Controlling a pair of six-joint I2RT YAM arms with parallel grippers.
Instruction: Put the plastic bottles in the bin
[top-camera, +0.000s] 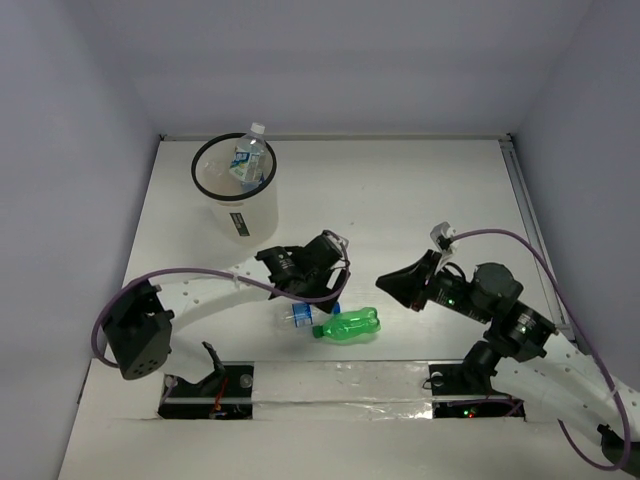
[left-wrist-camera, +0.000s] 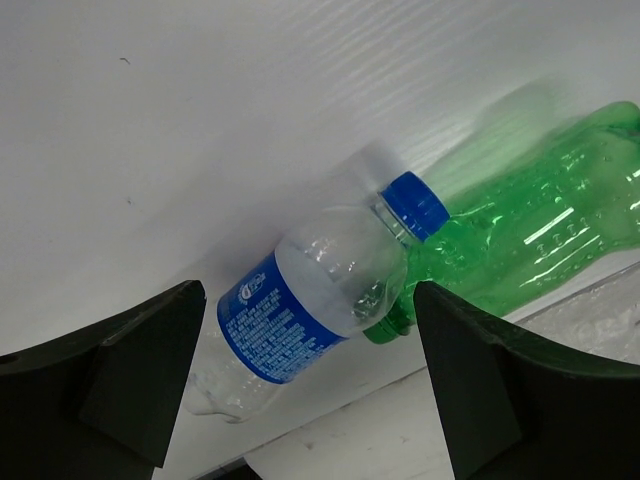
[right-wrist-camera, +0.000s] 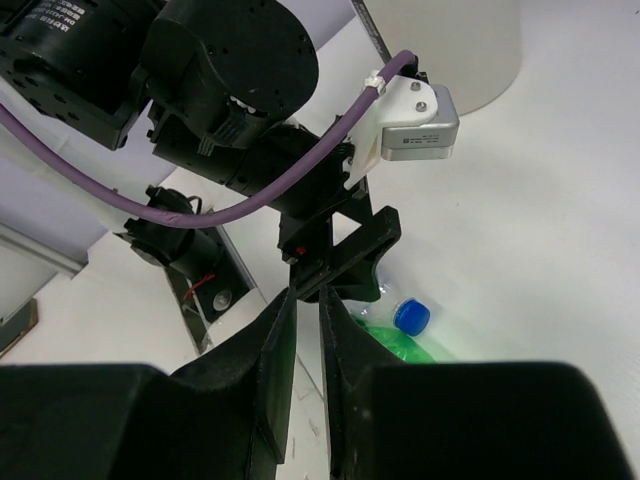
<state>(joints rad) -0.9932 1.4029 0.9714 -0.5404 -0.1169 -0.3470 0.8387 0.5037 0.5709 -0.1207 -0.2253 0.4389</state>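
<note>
- left gripper (left-wrist-camera: 308, 335): jaws spread wide, straddling the clear bottle (left-wrist-camera: 305, 325); we see a finger on each side of it, nothing clamped
- clear bottle: blue label, blue cap (left-wrist-camera: 416, 205); it lies on its side on the table (top-camera: 400, 190), near edge, centre-left, under the left wrist
- green bottle (top-camera: 350, 325): also on its side, just right of the clear one; its cap end touches the clear bottle's shoulder in the left wrist view
- right gripper (right-wrist-camera: 306, 350): fingers pressed almost together with only a slit between them, holding nothing; it hangs right of both bottles, well apart from them
- bin (top-camera: 236, 212): far left of the table, upright; a white-capped bottle (top-camera: 249, 160) with a blue label stands in it, its neck poking above the rim
</note>
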